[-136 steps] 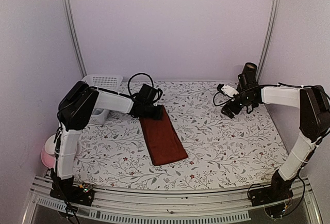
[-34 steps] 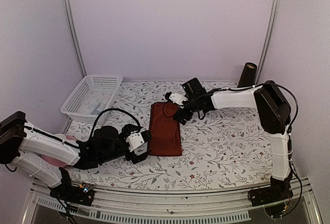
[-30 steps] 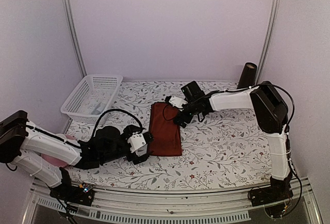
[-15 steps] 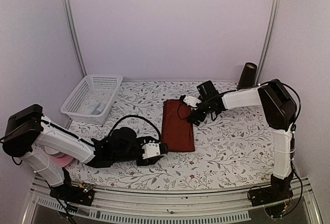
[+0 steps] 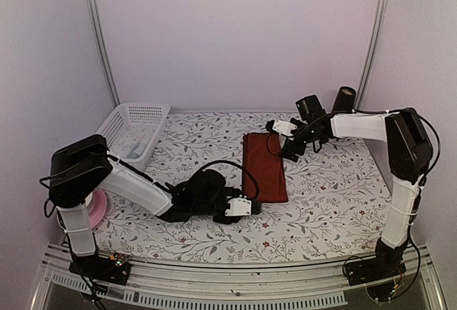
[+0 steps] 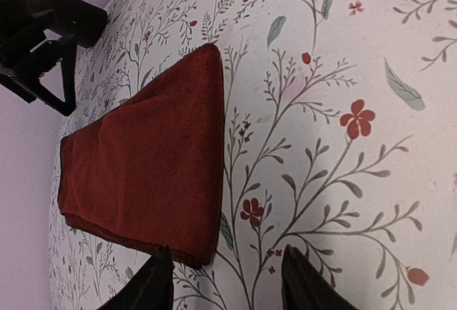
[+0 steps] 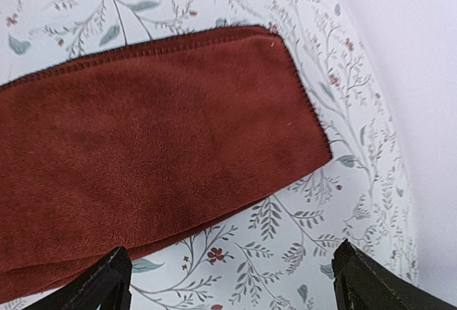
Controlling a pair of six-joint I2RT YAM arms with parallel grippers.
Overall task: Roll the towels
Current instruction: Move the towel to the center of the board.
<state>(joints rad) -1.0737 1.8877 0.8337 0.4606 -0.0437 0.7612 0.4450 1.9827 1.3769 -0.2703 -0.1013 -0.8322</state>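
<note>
Maroon cloth: one folded towel (image 5: 264,167) lies flat in the middle of the floral table (image 5: 335,203), long axis running from near side to far. The left gripper (image 6: 225,281) sits low just off the near short end, fingers partly apart and empty, with the towel's corner slightly ahead and to one side. It looks the closer arm. The right gripper (image 7: 228,285) hovers by the far end, spread wide, holding nothing. No label or writing shows.

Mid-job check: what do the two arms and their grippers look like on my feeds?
The left arm and right arm have white shells between black joints. The left gripper and right gripper each carry a small white block and matte black fingers. A thin black cable loops off each wrist.
</note>
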